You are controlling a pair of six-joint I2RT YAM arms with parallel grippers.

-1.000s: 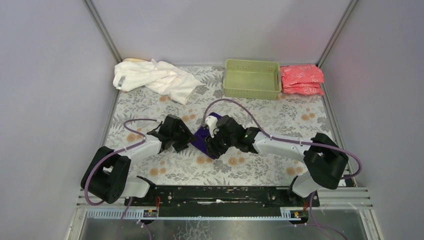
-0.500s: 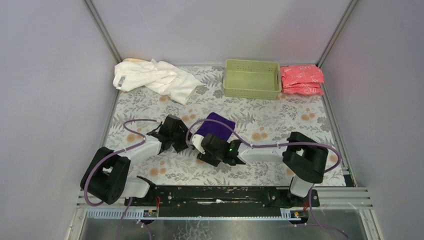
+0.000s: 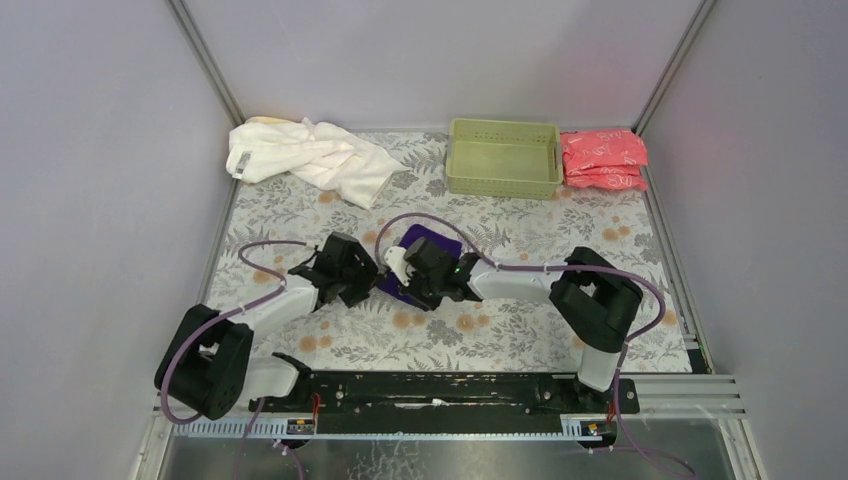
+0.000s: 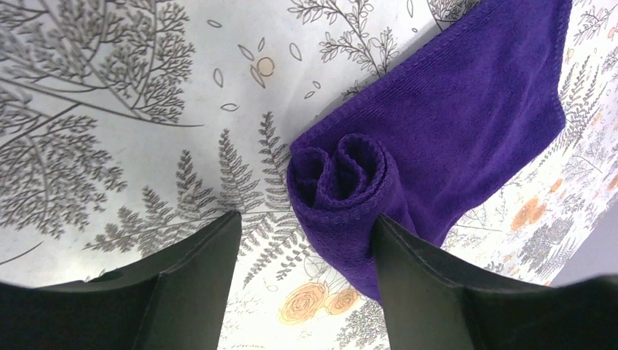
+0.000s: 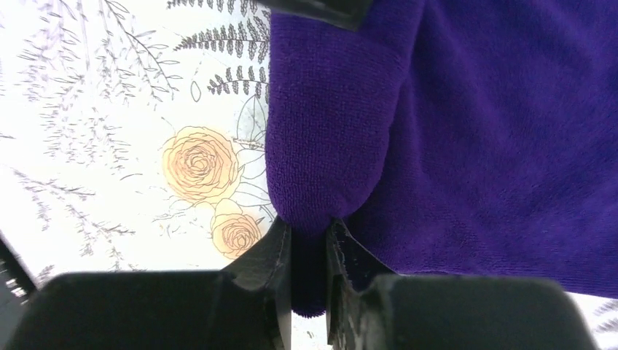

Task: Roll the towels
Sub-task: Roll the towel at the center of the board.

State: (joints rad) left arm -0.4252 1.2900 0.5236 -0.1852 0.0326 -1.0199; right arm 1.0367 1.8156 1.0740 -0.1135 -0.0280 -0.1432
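Closure is the change: overhead, the right gripper has swung onto the purple towel; left wrist view shows the left gripper spread astride its rolled end; right wrist view shows cloth pinched, so rolling looks underway.
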